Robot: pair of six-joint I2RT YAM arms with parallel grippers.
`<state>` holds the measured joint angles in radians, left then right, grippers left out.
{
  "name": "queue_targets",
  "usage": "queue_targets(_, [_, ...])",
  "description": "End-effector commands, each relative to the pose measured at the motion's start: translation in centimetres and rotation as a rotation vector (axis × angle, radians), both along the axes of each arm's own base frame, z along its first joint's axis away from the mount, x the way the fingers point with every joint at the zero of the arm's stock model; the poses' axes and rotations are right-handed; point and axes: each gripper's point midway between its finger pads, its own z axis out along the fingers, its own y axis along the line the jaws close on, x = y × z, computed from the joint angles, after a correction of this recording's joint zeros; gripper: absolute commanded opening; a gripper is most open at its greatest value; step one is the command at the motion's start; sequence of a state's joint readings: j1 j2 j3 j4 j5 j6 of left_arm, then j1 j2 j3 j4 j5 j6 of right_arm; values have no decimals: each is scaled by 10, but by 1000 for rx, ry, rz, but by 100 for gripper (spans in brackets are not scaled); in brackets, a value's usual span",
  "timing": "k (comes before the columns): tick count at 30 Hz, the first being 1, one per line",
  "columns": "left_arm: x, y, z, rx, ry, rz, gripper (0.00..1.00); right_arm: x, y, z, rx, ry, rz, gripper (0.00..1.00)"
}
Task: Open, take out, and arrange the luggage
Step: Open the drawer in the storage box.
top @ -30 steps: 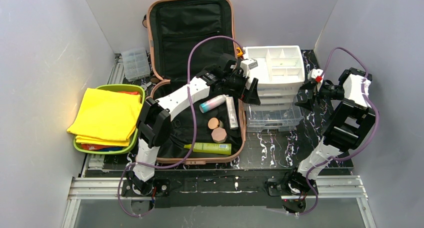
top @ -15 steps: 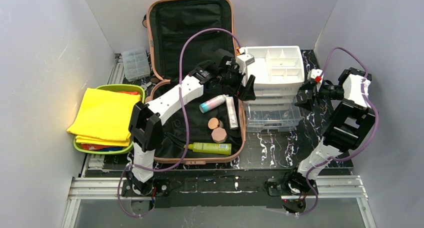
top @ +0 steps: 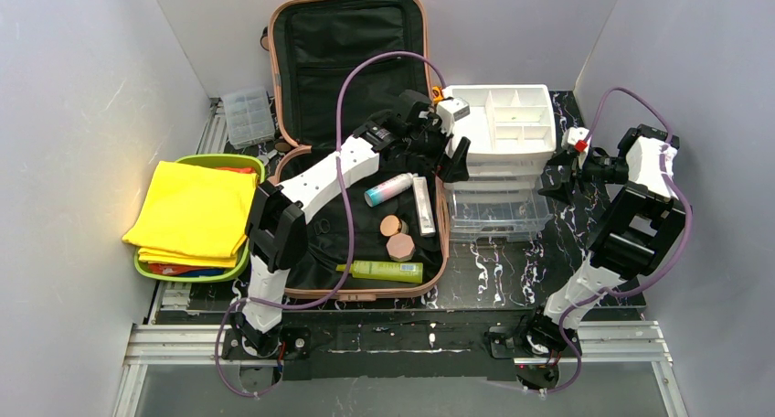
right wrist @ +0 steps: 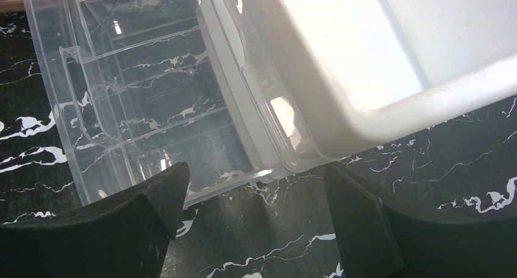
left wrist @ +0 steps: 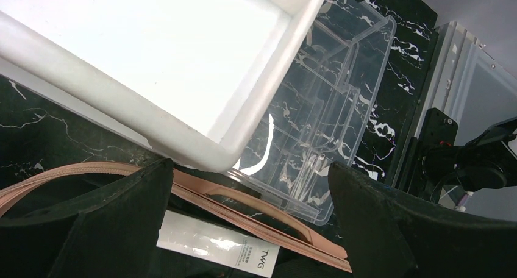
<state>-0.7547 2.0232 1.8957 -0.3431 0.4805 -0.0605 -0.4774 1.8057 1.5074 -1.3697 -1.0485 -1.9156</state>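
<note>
The luggage (top: pixel 347 51) is laid open on the counter (top: pixel 512 271), just left of the white organizer (top: pixel 507 115). The left tool (top: pixel 454 161) and the right tool (top: pixel 555 175) are seen spread wide, with nothing gripped.

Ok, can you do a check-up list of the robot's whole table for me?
Surface: black table with white veins.
Job's things: pink luggage lying open; green tube, spray bottle, white tube and two round compacts inside.
Clutter: white drawer organizer with clear drawer pulled out; green tray holding yellow cloth; small clear box.
Grippers: left gripper and right gripper both open, empty.
Cables: purple cables loop above both arms.
Surroundings: grey walls; metal rail at near edge.
</note>
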Motion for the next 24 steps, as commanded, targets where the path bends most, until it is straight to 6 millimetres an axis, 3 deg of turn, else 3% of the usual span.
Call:
queue_targets(1, [-3,-8,19,-41,-23,-28,98,-11,12,14,23,2,12,90])
queue_targets(10, [-29,-9,21,-68,59,-61,98,-10,12,15,25,-1,11,90])
queue_targets(24, [-36,-17,21,-93,122,-68,98,-12,14,18,33,-3,6,89])
